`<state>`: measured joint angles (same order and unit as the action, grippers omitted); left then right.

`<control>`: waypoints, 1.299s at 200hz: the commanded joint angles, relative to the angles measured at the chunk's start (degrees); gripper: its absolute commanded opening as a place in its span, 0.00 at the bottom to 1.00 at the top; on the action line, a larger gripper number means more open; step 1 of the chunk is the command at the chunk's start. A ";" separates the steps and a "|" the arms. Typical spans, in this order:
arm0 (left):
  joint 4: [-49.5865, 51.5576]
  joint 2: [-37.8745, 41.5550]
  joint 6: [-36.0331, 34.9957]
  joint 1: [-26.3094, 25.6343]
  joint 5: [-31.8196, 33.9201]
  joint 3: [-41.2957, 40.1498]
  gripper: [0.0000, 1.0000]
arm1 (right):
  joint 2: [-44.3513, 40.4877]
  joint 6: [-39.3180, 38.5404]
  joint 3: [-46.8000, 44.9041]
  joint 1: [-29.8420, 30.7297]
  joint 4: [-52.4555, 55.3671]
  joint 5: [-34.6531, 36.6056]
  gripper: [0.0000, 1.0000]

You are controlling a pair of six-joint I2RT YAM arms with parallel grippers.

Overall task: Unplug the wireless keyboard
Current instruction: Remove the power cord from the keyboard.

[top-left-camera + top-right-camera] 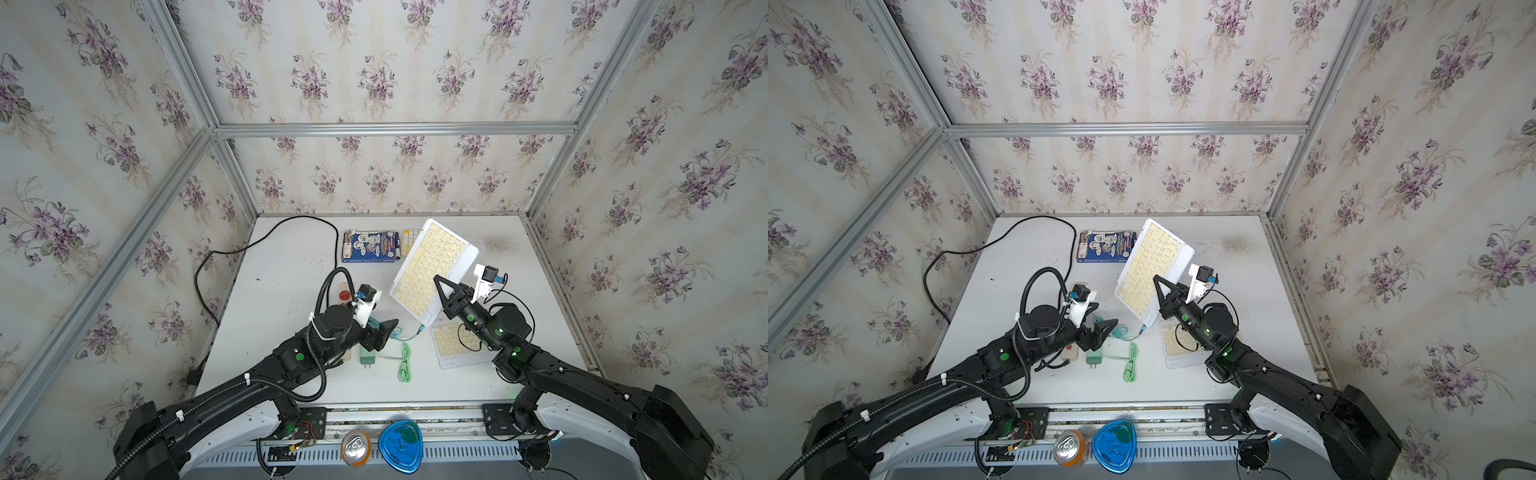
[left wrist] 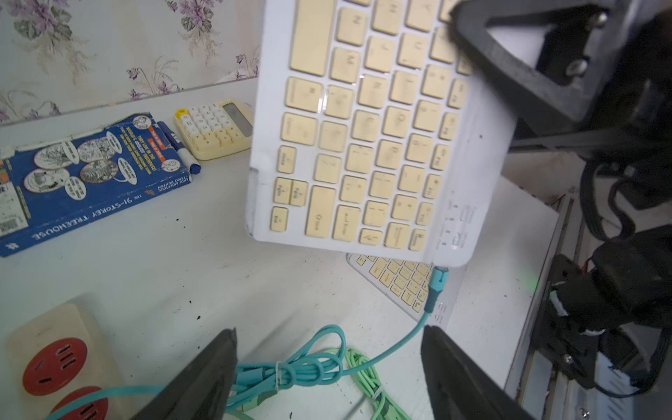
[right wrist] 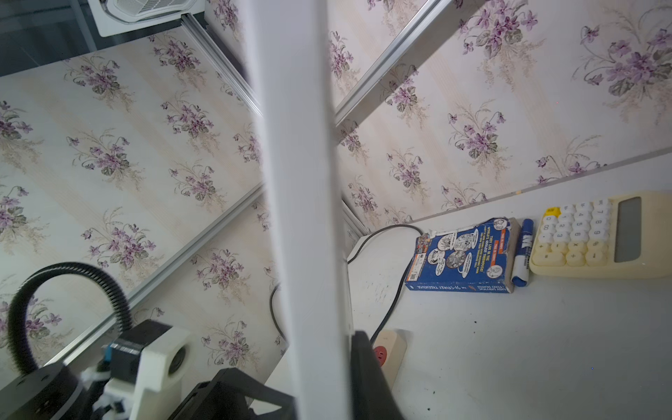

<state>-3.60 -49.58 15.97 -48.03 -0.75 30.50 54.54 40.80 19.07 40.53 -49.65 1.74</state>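
Note:
The wireless keyboard [image 1: 432, 266] [image 1: 1152, 262] is white with cream keys and is held up off the table, tilted. My right gripper [image 1: 440, 286] [image 3: 320, 349] is shut on its long edge near the middle. A teal cable's plug [image 1: 420, 330] [image 2: 438, 282] sits in the keyboard's lowest corner. The cable runs down to a tied teal bundle [image 2: 291, 371] on the table. My left gripper [image 1: 386, 332] [image 2: 329, 329] is open, well above that bundle. The plug lies just beyond one of its fingers [image 2: 454, 363], and nothing is between the jaws but loose cable.
A second cream keyboard [image 1: 453, 340] lies under the right arm. A green cable [image 1: 404, 361] and a green charger [image 1: 366, 355] lie near the front. A power strip [image 2: 54, 356], a blue book [image 1: 368, 247], a marker [image 2: 178, 145] and a calculator [image 2: 214, 127] stand further back.

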 commanded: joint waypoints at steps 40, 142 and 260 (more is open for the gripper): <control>-5.62 3.99 14.08 0.92 -11.04 2.33 0.82 | -1.11 1.14 0.72 -0.02 -3.40 0.24 0.04; 4.69 -4.01 -10.74 -9.68 1.24 9.62 0.76 | -10.73 10.72 2.27 -0.02 2.85 12.42 0.00; 7.12 -14.31 -13.04 -12.72 4.21 14.41 0.56 | -8.75 14.09 0.71 5.67 -1.44 17.64 0.00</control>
<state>3.16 -63.51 4.36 -60.66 4.49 44.14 44.38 54.48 19.75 45.10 -45.28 17.02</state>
